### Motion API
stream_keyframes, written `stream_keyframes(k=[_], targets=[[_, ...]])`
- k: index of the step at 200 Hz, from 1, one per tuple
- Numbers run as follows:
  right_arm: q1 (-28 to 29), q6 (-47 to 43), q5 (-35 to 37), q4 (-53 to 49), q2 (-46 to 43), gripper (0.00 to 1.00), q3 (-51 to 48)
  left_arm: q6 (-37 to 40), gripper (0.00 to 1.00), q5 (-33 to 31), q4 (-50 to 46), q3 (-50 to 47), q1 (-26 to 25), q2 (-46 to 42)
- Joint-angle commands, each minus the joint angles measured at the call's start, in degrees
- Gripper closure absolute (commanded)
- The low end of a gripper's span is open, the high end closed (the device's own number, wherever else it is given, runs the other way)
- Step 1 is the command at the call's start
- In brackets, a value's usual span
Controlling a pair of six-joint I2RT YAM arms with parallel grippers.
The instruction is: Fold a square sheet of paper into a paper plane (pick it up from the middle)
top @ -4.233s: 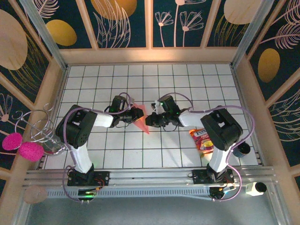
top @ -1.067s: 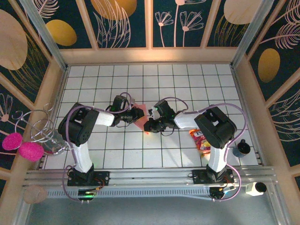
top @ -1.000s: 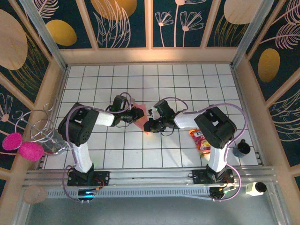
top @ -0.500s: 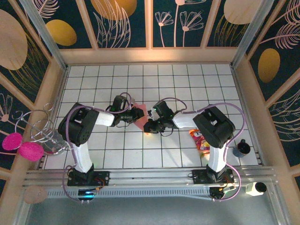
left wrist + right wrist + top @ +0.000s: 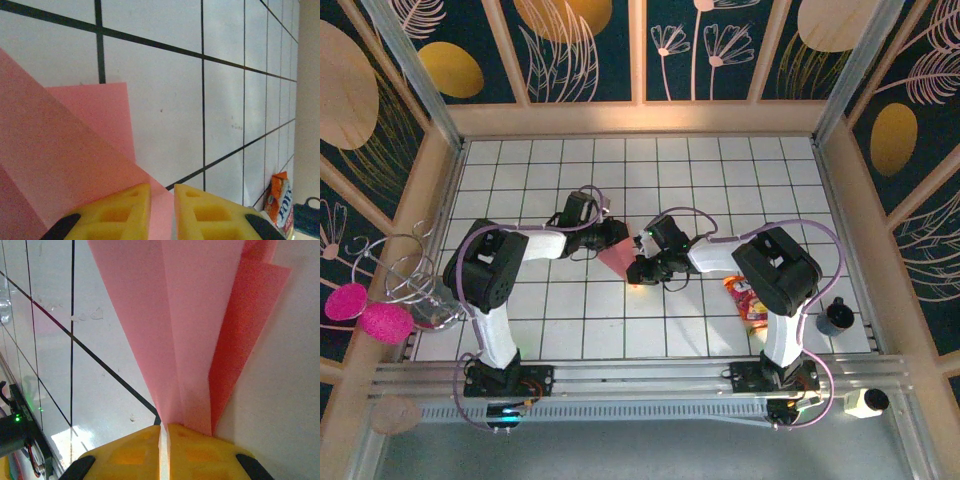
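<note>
Though the snack packet (image 5: 280, 197) bears white lettering, it reads unclearly

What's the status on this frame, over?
Left end effector slightly open over paper plane edge. Right end effector slightly open at its narrow end. Snack packet lies apart, to the right.

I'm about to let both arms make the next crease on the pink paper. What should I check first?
1. Pinch by left gripper on paper plane: not ok, fingers slightly apart.
2. Pinch by right gripper on its narrow end: not ok, fingers slightly apart.
3. Layers flush at right gripper: not ok, one darker flap fans out sideways.
4. Gap between snack packet and paper plane: ok.
5. Whether paper plane is off the table: cannot tell.
</note>
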Motion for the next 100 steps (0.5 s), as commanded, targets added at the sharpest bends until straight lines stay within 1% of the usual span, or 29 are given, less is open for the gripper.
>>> stream_keyframes(k=[1, 50, 58, 100], targets=[[-0.7, -1.1, 3.0, -6.8, 0.5, 0.88, -1.9, 2.5, 0.82, -2.5, -3.2, 1.7, 0.1, -0.1], [-0.9, -0.7, 3.2, -6.6, 0.4, 0.90, -2.2, 3.8, 0.86, -4.6, -4.9, 2.6, 0.3, 1.0], [-1.0, -0.6, 3.2, -6.6, 0.4, 0.90, -2.2, 3.8, 0.87, -4.5, -4.9, 4.3, 0.3, 1.3], [-1.1, -0.4, 3.3, -6.5, 0.4, 0.91, -2.2, 3.8, 0.87, -5.5, -5.3, 3.8, 0.4, 1.5]])
